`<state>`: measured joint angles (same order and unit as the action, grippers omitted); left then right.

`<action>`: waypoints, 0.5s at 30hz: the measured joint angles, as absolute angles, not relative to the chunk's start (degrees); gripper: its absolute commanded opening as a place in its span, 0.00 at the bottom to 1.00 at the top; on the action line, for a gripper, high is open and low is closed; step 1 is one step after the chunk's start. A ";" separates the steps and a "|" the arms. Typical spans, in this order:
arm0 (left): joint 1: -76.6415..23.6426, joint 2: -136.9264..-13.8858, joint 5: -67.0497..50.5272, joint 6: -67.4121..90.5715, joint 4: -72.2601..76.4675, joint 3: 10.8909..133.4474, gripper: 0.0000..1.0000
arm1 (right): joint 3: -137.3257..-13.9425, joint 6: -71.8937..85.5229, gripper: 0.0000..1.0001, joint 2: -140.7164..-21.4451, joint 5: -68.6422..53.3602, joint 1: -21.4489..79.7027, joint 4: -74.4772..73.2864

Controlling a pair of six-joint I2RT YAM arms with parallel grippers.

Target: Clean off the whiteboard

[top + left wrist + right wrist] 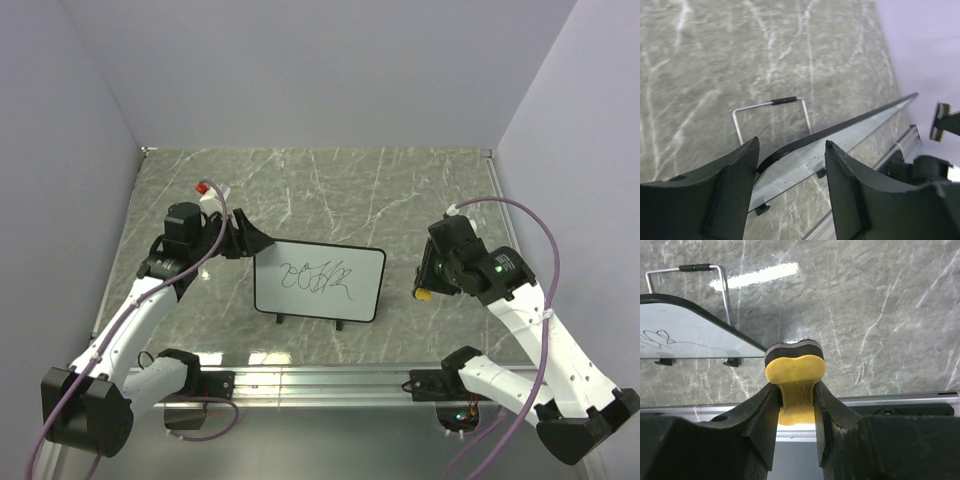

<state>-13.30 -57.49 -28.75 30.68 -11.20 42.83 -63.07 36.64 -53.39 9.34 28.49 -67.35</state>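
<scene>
The whiteboard [320, 282] stands propped on the desk [330, 190] on small black feet, with black scribbles [318, 276] across its middle. Its upper left corner lies in the gap between the left fingers [737, 180], which stand apart, one on either side of the thin black frame. Whether either one touches the frame cannot be told. Beyond those fingertips, behind the board, its wire stand [772, 105] rests on the desk. The right fingers [762, 415] are off the board's right edge, clear of it, and clamped on a yellow eraser [795, 372]. The eraser's dark-backed head sticks out past their tips, and the board's lower corner lies to the left of it.
</scene>
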 measured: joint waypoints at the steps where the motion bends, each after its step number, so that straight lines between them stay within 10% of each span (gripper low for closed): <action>1: -13.28 -57.47 -29.76 30.72 -10.48 42.68 0.56 | -62.89 36.62 0.00 -53.21 9.30 28.51 -67.33; 15: -13.45 -55.20 -36.67 34.00 -6.57 35.22 0.43 | -61.14 35.24 0.00 -51.48 0.49 29.45 -61.60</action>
<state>-13.45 -55.20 -36.67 34.00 -6.57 35.22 -61.14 35.24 -51.48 0.49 29.45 -61.60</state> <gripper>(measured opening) 0.459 0.375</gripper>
